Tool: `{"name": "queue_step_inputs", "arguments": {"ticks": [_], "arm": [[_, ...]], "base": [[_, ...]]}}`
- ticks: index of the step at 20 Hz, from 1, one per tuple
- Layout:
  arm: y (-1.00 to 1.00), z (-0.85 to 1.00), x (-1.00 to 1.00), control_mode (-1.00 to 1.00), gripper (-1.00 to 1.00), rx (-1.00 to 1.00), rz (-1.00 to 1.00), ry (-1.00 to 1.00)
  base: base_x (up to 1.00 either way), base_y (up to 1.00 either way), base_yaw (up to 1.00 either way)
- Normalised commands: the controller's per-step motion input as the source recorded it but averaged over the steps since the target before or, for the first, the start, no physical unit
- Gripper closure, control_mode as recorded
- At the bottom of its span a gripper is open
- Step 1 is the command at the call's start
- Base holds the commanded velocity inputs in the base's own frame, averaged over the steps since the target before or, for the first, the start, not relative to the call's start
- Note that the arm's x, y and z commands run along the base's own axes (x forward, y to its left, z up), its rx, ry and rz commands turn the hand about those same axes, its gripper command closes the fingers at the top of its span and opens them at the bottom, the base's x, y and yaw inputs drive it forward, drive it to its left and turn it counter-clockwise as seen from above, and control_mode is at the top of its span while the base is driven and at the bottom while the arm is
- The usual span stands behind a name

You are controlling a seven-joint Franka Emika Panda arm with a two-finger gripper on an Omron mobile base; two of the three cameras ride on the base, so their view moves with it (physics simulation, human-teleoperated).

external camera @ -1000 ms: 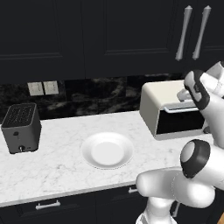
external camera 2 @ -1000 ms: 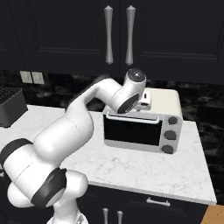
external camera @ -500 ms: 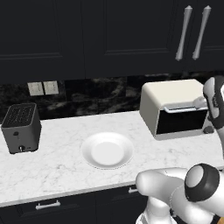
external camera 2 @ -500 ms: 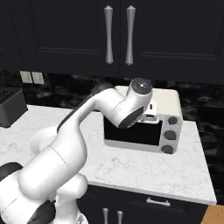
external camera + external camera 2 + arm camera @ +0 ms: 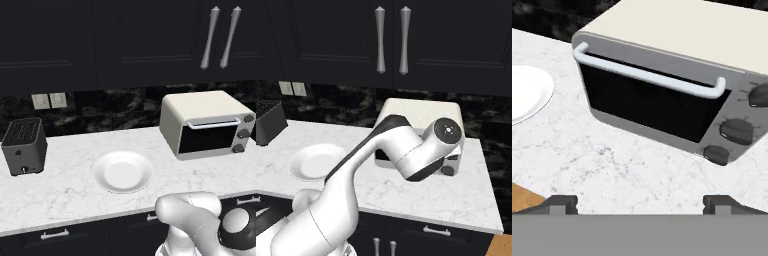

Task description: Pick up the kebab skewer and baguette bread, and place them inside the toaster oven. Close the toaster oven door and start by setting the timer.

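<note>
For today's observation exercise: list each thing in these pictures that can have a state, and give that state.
toaster oven door: shut
toaster oven: upright on the counter
white plate: nothing on it
black slot toaster: slots hold nothing
upper cabinet doors: shut
gripper: open, holding nothing

toaster oven (image 5: 200, 112) cream-white, door (image 5: 647, 107) dark glass, silver handle (image 5: 649, 75), dark knobs (image 5: 737, 131). table (image 5: 70, 187) white marble, grey veining. plate (image 5: 123, 172) white. slot toaster (image 5: 24, 146) black. cabinets (image 5: 100, 40) black, backsplash (image 5: 110, 107) black marbled.
</note>
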Motion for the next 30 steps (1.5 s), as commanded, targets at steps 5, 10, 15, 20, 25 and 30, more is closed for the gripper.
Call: {"name": "queue_step_inputs", "arguments": {"ticks": [5,10,15,20,25,30], "arm": [[-0.46,-0.49,0.09,-1.00,-1.00,-0.18,0.52,-0.20],[-0.17,-0.74,0.19,-1.00,-1.00,-0.24,0.51,-0.41],[-0.28,-0.15,0.54,-1.00,-1.00,-0.08,0.38,-0.39],[-0.23,0.00,0.51,-1.00,-1.00,-0.03,0.15,-0.25],[-0.04,-0.05,0.37,-1.00,-1.00,-0.05,0.00,-0.13],[0.00,-0.18,0.57,-1.00,-1.00,-0.16,-0.08,-0.10]], "base": [[0.00,0.00,0.00],[0.00,0.00,0.00],[0.00,0.00,0.00],[0.00,0.00,0.00],[0.00,0.00,0.00],[0.00,0.00,0.00]]}}
